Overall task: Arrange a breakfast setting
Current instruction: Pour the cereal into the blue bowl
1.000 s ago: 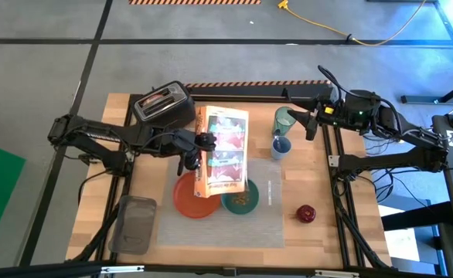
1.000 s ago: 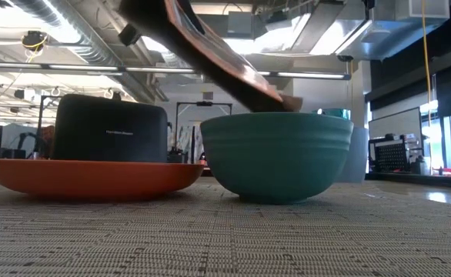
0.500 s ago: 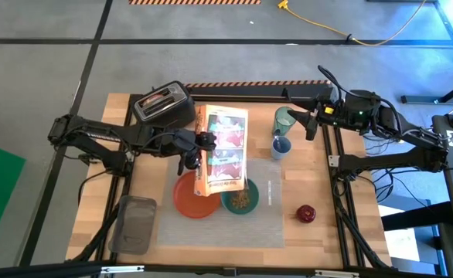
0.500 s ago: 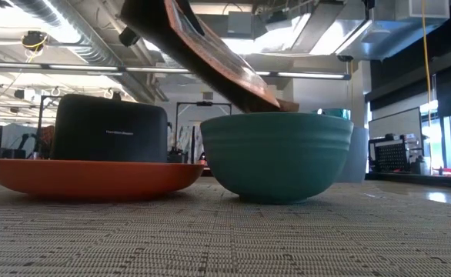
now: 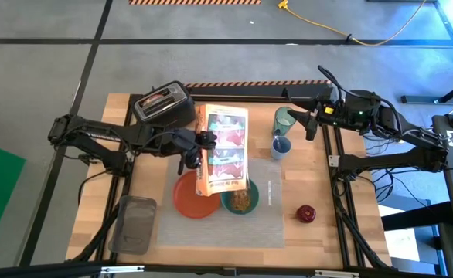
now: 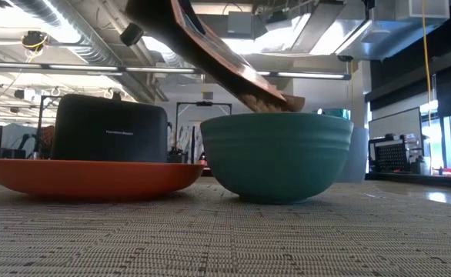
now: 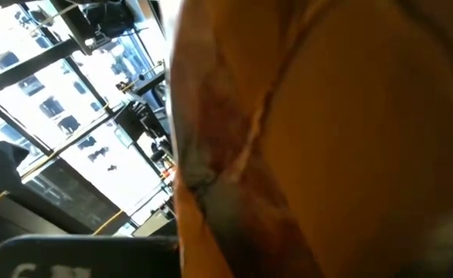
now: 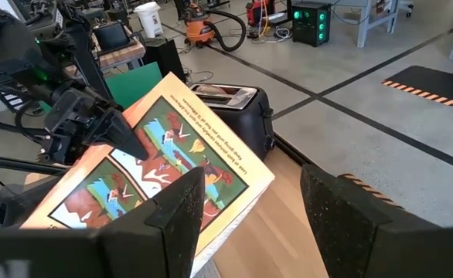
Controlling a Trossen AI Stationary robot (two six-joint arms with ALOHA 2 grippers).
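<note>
- Using the teal bowl (image 5: 242, 201) as my landmark: furthest to its left, off the pale placemat (image 5: 269, 225), a grey lidded container (image 5: 136, 224) lay on the table (image 5: 118, 104).
- The black toaster (image 5: 162, 104) stood behind and to the left of the bowl, near the table's back edge.
- My left pincer (image 5: 199, 150) was clenched on the edge of the cereal box (image 5: 222, 150), holding it tilted with its lower end over the bowl; in the low view the box's mouth (image 6: 275, 100) sat just above the bowl's rim (image 6: 275, 117).
- The orange plate (image 5: 193, 197) lay touching the bowl's left side, on the placemat.
- The bowl held brown cereal.
- Silver cutlery (image 5: 270, 191) lay just right of the bowl on the mat.
- The green tumbler (image 5: 284, 120) and a small blue cup (image 5: 280, 146) stood behind and right of the bowl.
- The red apple (image 5: 306, 213) rested right of the bowl, beside the mat's right edge.
- My right pincer (image 5: 310, 123) hovered released, just right of the tumbler, holding nothing.
</note>
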